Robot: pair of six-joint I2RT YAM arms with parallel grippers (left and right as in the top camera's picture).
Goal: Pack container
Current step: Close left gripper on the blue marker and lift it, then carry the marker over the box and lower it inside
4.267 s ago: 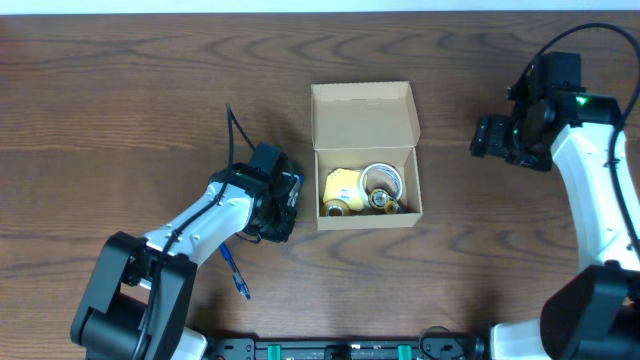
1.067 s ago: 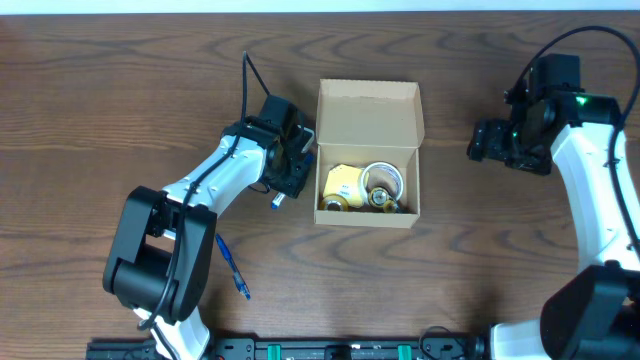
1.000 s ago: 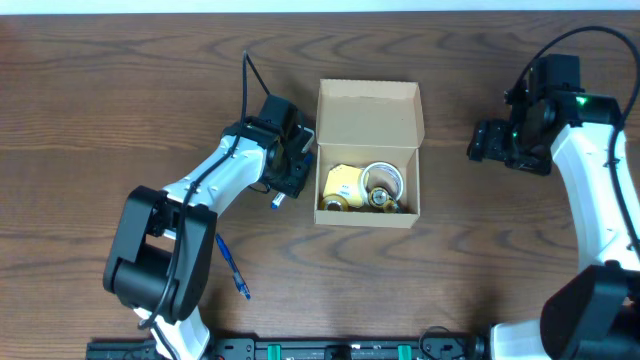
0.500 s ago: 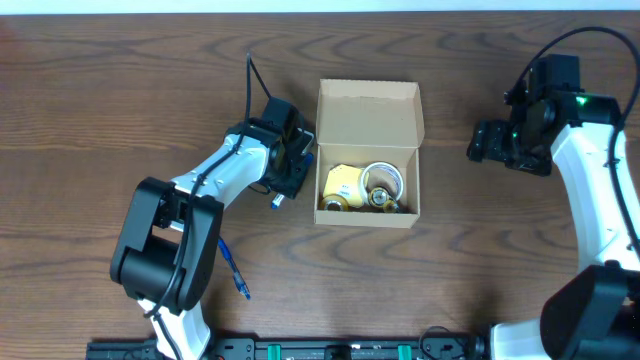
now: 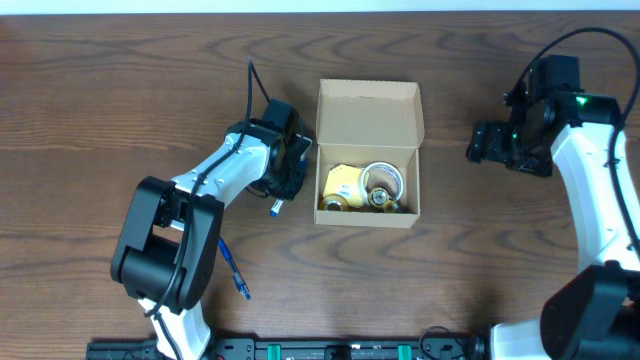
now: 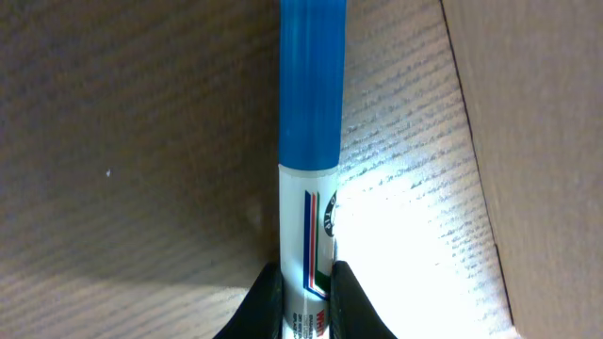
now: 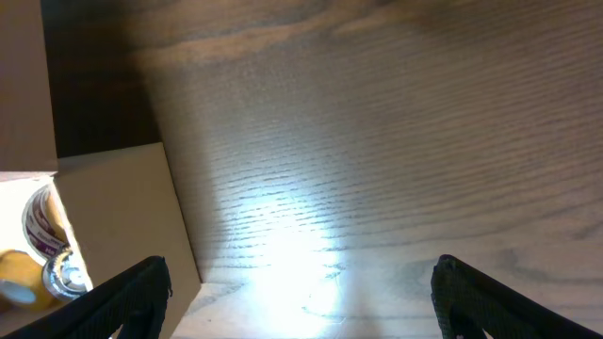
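So the left gripper (image 6: 306,294) is clamped on a marker (image 6: 309,141), white barrel with a blue cap, right up against the left wall of the container (image 5: 367,112), which sits mid-table with its flap lid open on the far side. The right gripper (image 5: 487,142) hangs over bare table (image 7: 377,141) right of the box, jaws spread wide with nothing in them. A blue pen (image 5: 235,270) lies near the front left.

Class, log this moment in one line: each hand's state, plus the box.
left hand: shut on marker beside container | right hand: open, empty | container: lid open, items inside
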